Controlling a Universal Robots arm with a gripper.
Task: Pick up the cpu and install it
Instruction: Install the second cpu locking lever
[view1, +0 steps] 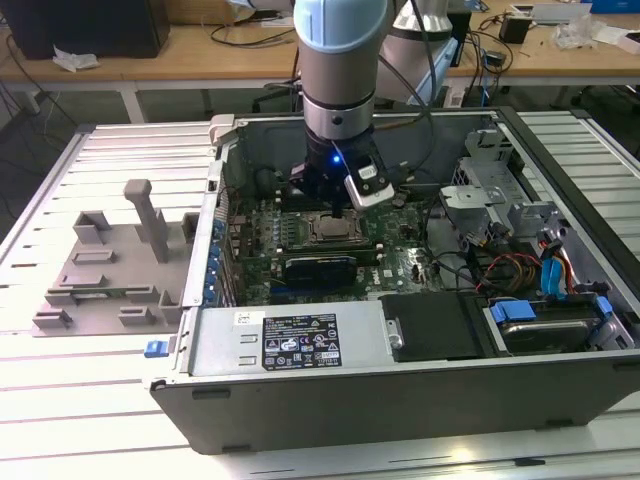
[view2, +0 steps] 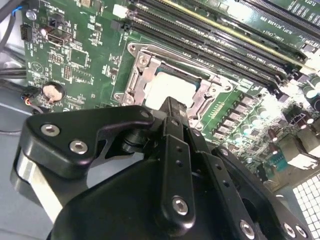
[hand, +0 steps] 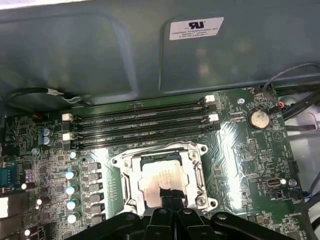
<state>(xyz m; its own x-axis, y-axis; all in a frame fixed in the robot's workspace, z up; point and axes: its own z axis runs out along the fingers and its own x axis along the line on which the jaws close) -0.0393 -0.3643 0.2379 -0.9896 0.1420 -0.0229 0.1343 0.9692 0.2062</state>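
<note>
The cpu is a silver square lying flat inside the metal socket frame on the green motherboard. It also shows as a pale square chip in the second wrist view, and as a small shiny square in the open computer case. My gripper hangs just above the chip's near edge with its black fingers together and nothing between them. The same black gripper sits under the arm's wrist in the exterior view, and its tip overlaps the socket's edge.
Memory slots run beside the socket, with the case wall behind them. A drive cage, cables and a black drive crowd the exterior view's right. A grey fixture sits outside the case at the exterior view's left.
</note>
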